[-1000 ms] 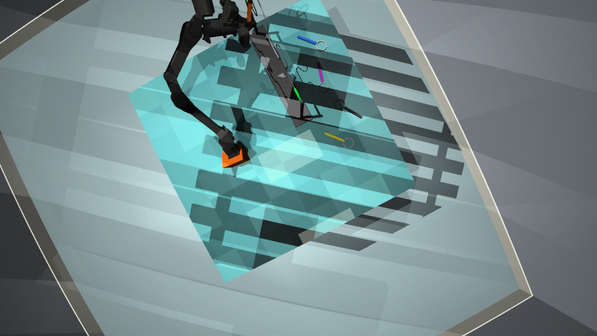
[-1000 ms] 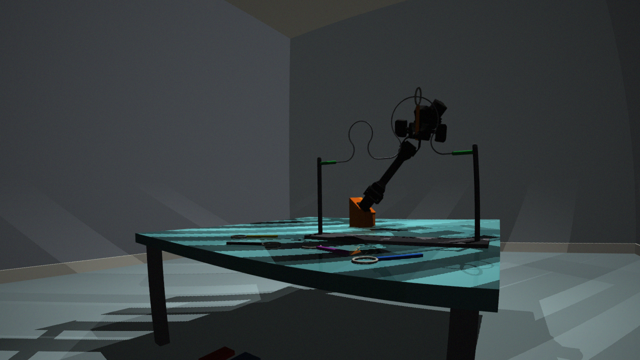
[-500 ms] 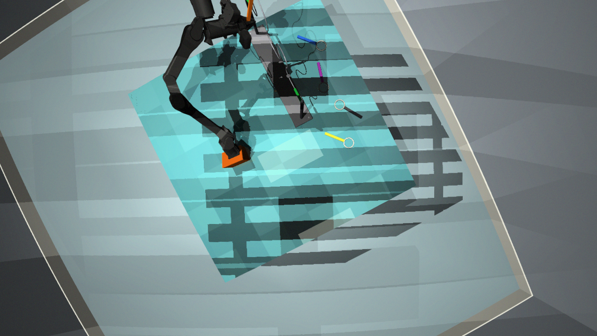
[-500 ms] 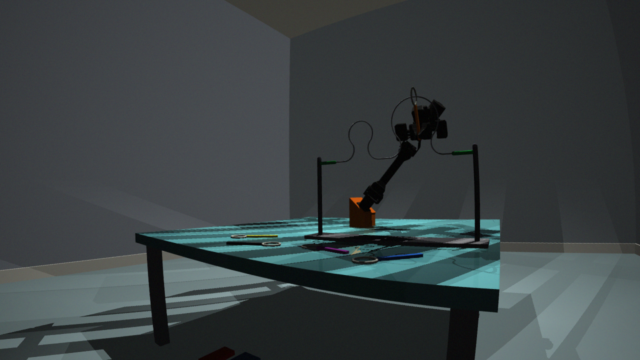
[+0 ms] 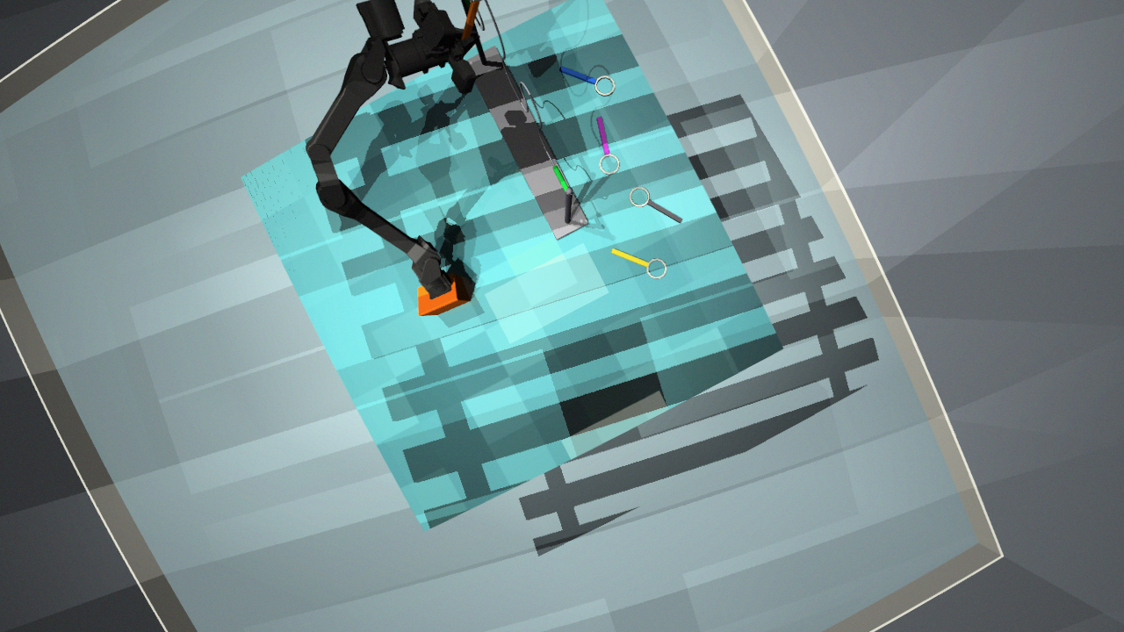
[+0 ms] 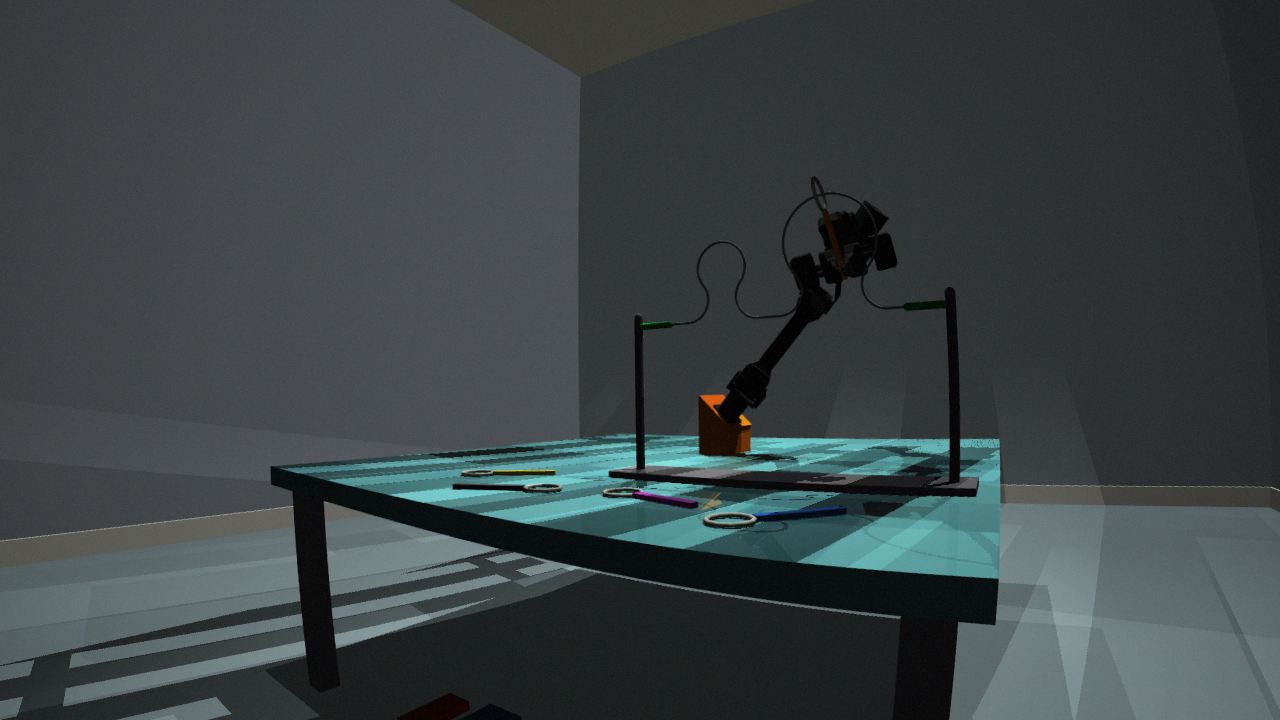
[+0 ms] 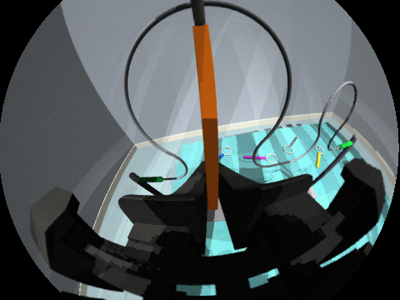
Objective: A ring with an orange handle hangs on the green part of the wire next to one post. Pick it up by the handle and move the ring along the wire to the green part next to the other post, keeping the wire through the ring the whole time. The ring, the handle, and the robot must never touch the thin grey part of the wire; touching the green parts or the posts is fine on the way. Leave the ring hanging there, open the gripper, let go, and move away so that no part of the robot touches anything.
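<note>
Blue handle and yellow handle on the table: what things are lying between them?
Between the blue handle and yellow one lie the magenta and dark grey handles, each with its ring; top view.

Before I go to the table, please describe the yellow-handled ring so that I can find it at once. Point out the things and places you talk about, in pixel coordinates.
On the turquoise table (image 5: 542,283) (image 6: 626,537), four handled rings lie beside the long base plate (image 5: 571,226) (image 6: 962,487) under the bent wire (image 6: 721,242) (image 7: 290,79). The yellow-handled ring (image 5: 629,256) (image 6: 523,471) (image 7: 318,159) is at one end of this group, farthest from the blue-handled one (image 5: 577,75) (image 6: 801,513) (image 7: 221,157). Only its handle is yellow.
</note>
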